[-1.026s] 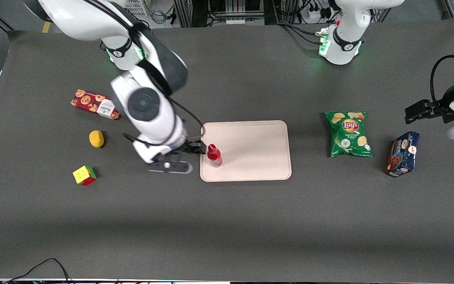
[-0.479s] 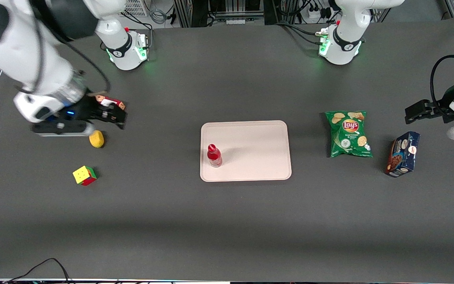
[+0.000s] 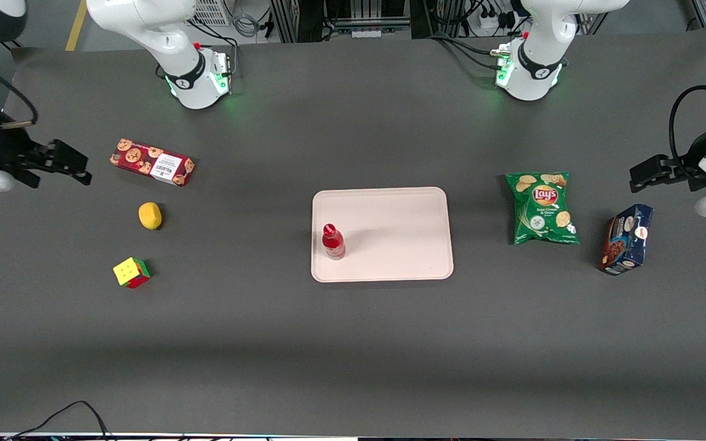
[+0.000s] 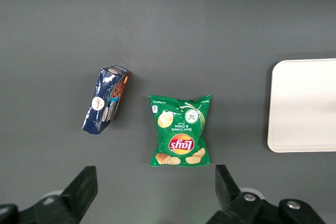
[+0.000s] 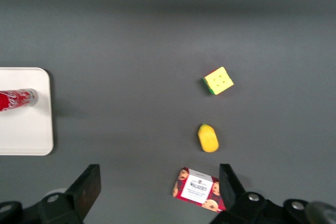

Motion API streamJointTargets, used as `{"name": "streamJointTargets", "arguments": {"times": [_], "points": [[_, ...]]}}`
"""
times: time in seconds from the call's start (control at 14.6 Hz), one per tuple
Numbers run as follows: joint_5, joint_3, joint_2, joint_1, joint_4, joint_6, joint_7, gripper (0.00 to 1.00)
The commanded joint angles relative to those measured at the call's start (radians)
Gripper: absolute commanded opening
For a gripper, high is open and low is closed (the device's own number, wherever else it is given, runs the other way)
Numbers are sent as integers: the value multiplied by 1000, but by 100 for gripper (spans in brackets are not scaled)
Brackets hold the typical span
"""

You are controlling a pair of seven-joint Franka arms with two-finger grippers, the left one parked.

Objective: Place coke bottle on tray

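**Coke bottle standing on tray, right gripper clear of it**

Fingers (image 5: 89, 186) of the right arm's gripper (image 3: 62, 162) are sitting spread wide apart and are gripping nothing; dark desk (image 3: 267, 343) is showing in the gap between them in the right wrist view. From where I am standing, the gripper is hanging at the working arm's end of the desk, well apart from the tray (image 3: 402, 214) and near the red cookie box (image 3: 151, 162).

Coke bottle (image 3: 333, 241) is standing upright on the tray, just inside the rim on the side toward the working arm. Red cap is on, and nothing is touching the bottle. The right wrist view is catching the bottle (image 5: 16, 99) with its white label script, on the tray's pale surface (image 5: 26, 129).

Other items on the desk:
- Lemon (image 3: 150, 215) is lying nearer the front camera than the cookie box.
- Puzzle cube (image 3: 132, 272) is sitting nearer the front camera again, apart from the lemon.
- Green chips bag (image 3: 542, 207) is lying flat toward the parked arm's end, apart from the tray.
- Dark blue cookie box (image 3: 626, 239) is resting near the chips bag, closer still to the parked arm's end of the desk.
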Motion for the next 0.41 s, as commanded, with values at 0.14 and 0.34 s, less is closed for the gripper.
{"name": "streamJointTargets", "arguments": {"times": [0.14, 0.34], "points": [[3, -47, -21, 4, -10, -6, -54, 100], [3, -76, -19, 6, -1, -6, -84, 100]]}}
